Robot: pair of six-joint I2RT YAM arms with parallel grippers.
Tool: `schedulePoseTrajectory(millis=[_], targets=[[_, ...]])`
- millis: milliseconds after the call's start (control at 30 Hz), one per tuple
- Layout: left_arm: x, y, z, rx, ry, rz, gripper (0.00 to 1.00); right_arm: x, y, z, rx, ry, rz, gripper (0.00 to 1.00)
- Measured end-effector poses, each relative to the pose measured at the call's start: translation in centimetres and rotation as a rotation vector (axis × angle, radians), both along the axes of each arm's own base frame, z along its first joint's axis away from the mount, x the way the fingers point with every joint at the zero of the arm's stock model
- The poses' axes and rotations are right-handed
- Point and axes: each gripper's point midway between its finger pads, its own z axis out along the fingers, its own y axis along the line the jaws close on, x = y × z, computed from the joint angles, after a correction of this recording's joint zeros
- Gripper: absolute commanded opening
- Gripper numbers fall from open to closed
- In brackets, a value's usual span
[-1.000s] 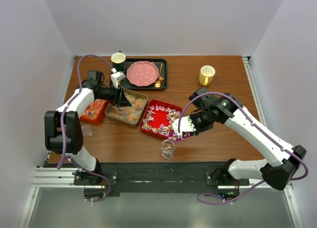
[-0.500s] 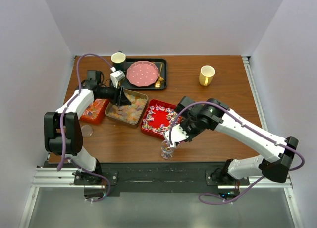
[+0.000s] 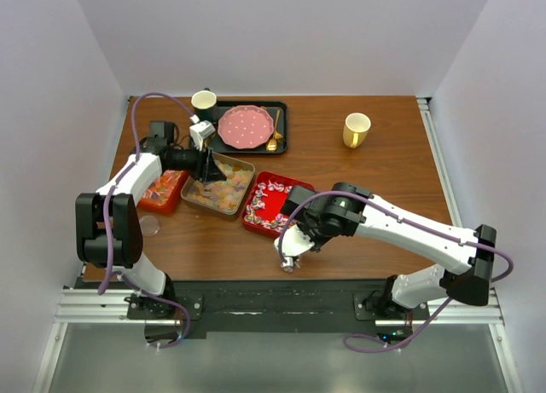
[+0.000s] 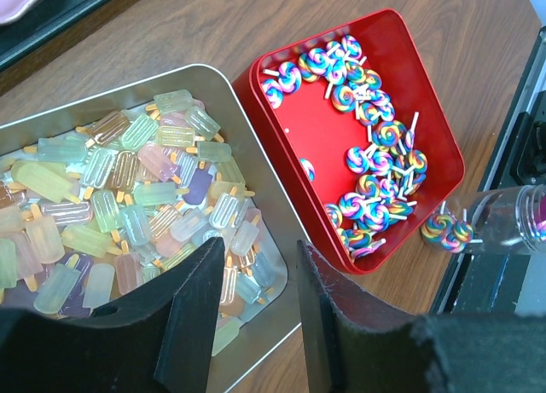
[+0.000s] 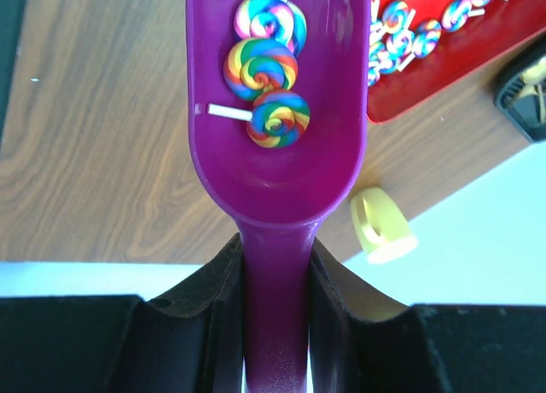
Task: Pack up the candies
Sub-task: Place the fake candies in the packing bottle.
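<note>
Top external view: the table is bare wood on its right half, so we judge the right arm has open room to swing, while the left half is crowded

The metal tin of pastel gummies and the red tray of swirled pieces sit just beside each other, not touching. The orange-red wrapped pieces lie in a tray further left

The left gripper hangs low over the tin's back left part, jaws half apart on nothing. We judge it parked out of the other arm's way

The right gripper is clamped narrow on the handle of the purple scoop. Four swirled pieces sit toward the scoop's lip, above the clear jar, ready to pour

The jar stands close to the table's near edge, off the red tray's corner, so margin is small there. Two lollipops lie inside it, at the bottom, and we judge the mouth tight for this scoop
</note>
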Motion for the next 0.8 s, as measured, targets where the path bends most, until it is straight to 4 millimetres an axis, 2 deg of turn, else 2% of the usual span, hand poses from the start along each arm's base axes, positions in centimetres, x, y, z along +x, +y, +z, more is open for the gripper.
schedulePoseTrajectory(millis=[200, 500, 700, 800], targets=[[0.0, -0.3, 0.1, -0.004, -0.003, -0.007, 0.44, 0.3, 0.9, 0.9, -0.009, -0.065, 0.000, 0.00], [-0.9, -2.5, -0.1, 0.009, -0.004, -0.065, 0.44, 0.5, 0.9, 1.6, -0.019, -0.120, 0.003, 0.00], [-0.7, -2.4, -1.1, 0.059, 0.002, -0.047, 0.41, 0.3, 0.7, 2.4, 0.004, -0.144, 0.009, 0.00], [-0.4, -2.0, -2.4, 0.089, 0.029, -0.030, 0.41, 0.3, 0.5, 2.8, 0.018, -0.153, 0.008, 0.00]])
